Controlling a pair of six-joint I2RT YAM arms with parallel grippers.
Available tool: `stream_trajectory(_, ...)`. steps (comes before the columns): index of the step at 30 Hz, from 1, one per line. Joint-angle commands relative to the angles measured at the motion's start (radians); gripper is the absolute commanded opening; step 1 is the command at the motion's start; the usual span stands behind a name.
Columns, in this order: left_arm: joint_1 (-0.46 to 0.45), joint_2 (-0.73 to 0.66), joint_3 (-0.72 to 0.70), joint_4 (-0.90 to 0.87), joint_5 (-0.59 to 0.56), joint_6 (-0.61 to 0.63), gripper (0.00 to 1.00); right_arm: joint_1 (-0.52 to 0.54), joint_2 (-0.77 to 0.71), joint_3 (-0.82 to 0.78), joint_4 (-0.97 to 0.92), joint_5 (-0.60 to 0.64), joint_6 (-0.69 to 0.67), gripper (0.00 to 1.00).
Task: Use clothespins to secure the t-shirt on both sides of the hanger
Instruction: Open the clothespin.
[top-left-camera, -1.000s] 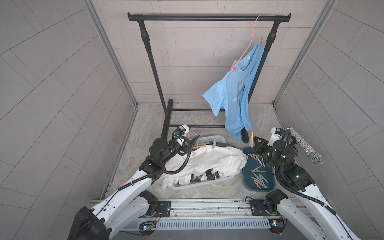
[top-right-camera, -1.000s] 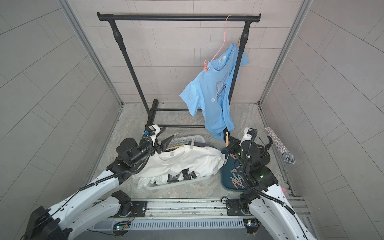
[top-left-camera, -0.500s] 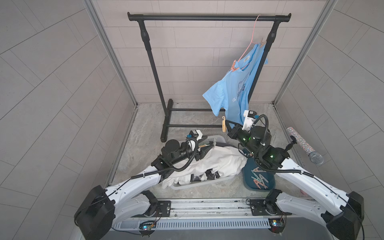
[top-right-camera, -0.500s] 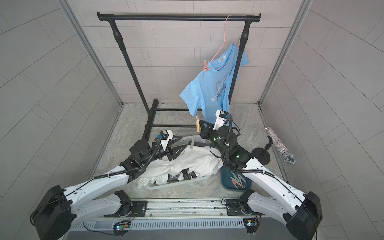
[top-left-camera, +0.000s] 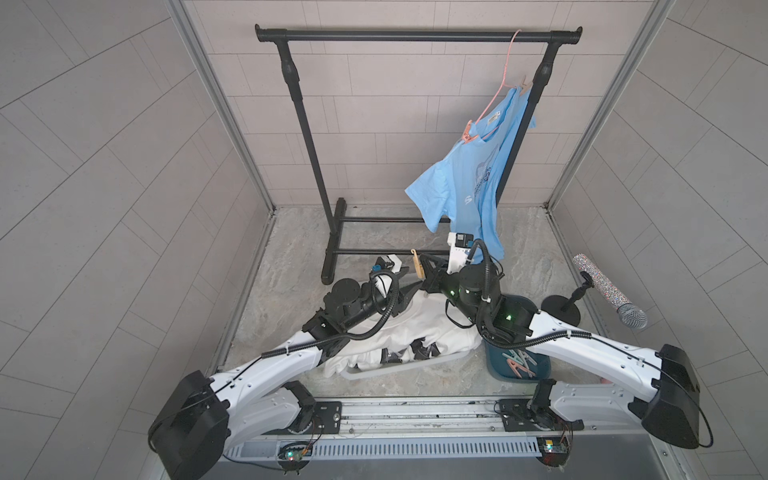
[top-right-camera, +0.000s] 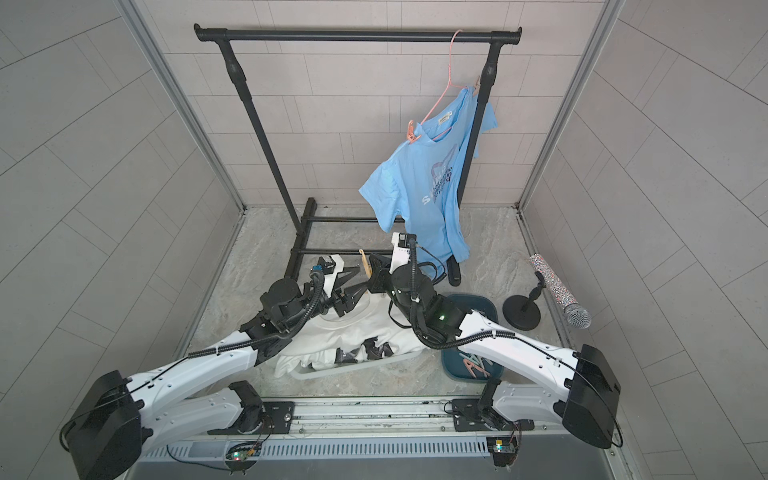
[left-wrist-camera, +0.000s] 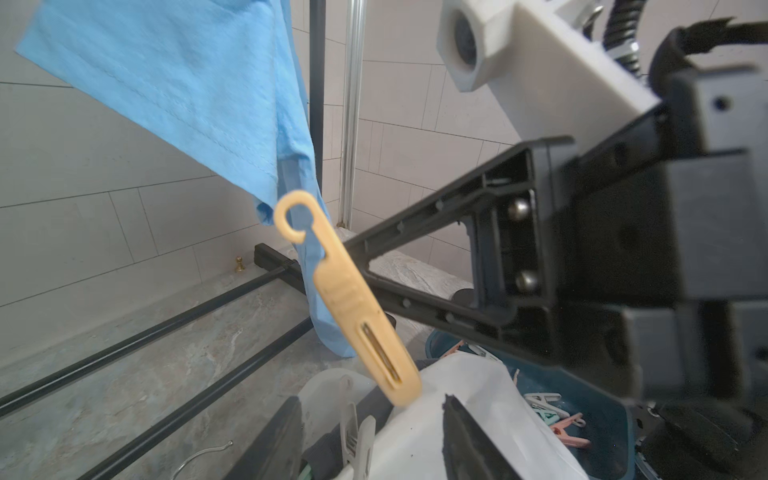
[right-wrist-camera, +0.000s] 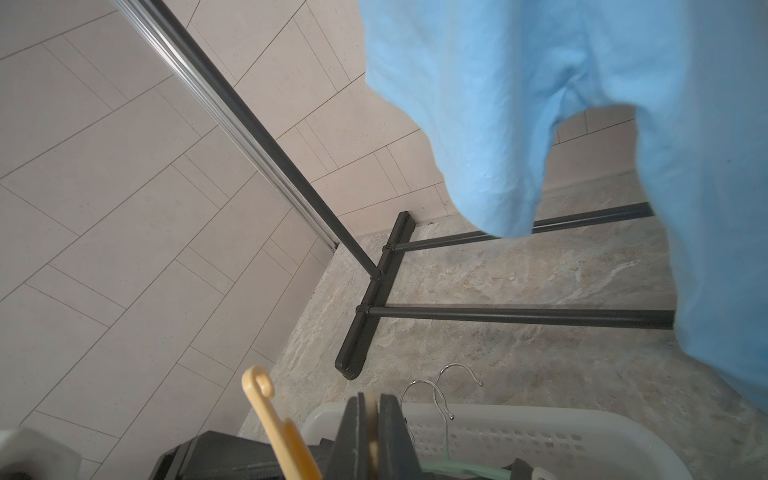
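Note:
The blue t-shirt (top-left-camera: 465, 195) hangs on a pink hanger (top-left-camera: 498, 97) at the right end of the black rack (top-left-camera: 415, 35). A peach clothespin (top-left-camera: 468, 136) grips its near shoulder, and another (top-left-camera: 524, 84) sits at the far shoulder. Low over the basket, my right gripper (top-left-camera: 423, 271) is shut on a yellow clothespin (left-wrist-camera: 349, 299), whose hooked end points up. My left gripper (left-wrist-camera: 374, 440) faces it, open, its fingers (left-wrist-camera: 469, 444) on either side of the clothespin's lower end without touching. In the right wrist view the yellow clothespin (right-wrist-camera: 282, 432) slants beside the shut fingers (right-wrist-camera: 390, 436).
A white laundry basket (top-left-camera: 374, 372) holds a white shirt (top-left-camera: 415, 332) and spare wire hangers (right-wrist-camera: 436, 399). A dark blue tub (top-left-camera: 540, 370) of clothespins stands to its right. A microphone on a stand (top-left-camera: 609, 291) is at the far right. The rack's foot bars (top-left-camera: 374, 251) cross the floor.
My right arm swung from the tub at the right to the middle, carrying the yellow clothespin. The left arm moved right to meet it, and its jaws have narrowed.

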Motion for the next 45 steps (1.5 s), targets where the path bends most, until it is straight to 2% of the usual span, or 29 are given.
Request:
stream_trajectory(1,0.006,-0.014,-0.009,0.083,-0.001,-0.044,0.50,0.015,0.017,0.025,0.034,0.070,-0.034,0.00)
stream_trajectory(5,0.006,-0.008,-0.016,0.096,-0.009,-0.063,0.38,0.035,0.040,0.028,0.055,0.074,-0.051,0.00)
stream_trajectory(12,0.012,-0.004,-0.012,0.082,-0.010,-0.065,0.24,0.040,0.063,0.037,0.077,0.066,-0.048,0.00)
stream_trajectory(14,0.012,-0.001,-0.007,0.066,0.002,-0.060,0.30,0.041,0.067,0.038,0.087,0.065,-0.043,0.00)
stream_trajectory(16,0.012,0.003,0.000,0.044,0.019,-0.048,0.43,0.041,0.071,0.038,0.101,0.062,-0.039,0.00)
stream_trajectory(17,0.012,0.004,0.000,0.038,0.020,-0.042,0.47,0.041,0.075,0.042,0.103,0.060,-0.037,0.00)
stream_trajectory(21,0.012,0.009,0.001,0.006,0.006,-0.017,0.48,0.042,0.078,0.045,0.110,0.060,-0.040,0.00)
stream_trajectory(29,0.012,0.003,0.001,0.000,-0.022,-0.009,0.33,0.046,0.094,0.045,0.108,0.040,-0.027,0.00)
stream_trajectory(36,0.014,-0.006,-0.006,0.022,-0.037,-0.001,0.29,0.055,0.102,0.042,0.104,0.039,-0.021,0.00)
stream_trajectory(38,0.014,-0.009,-0.006,0.022,-0.038,0.009,0.23,0.054,0.099,0.044,0.099,0.039,-0.021,0.00)
stream_trajectory(42,0.015,-0.023,-0.011,0.011,-0.044,0.031,0.03,0.056,0.088,0.045,0.073,0.039,-0.025,0.00)
stream_trajectory(45,0.014,-0.036,-0.013,-0.004,-0.047,0.046,0.01,0.055,0.065,0.044,0.043,0.040,-0.052,0.00)
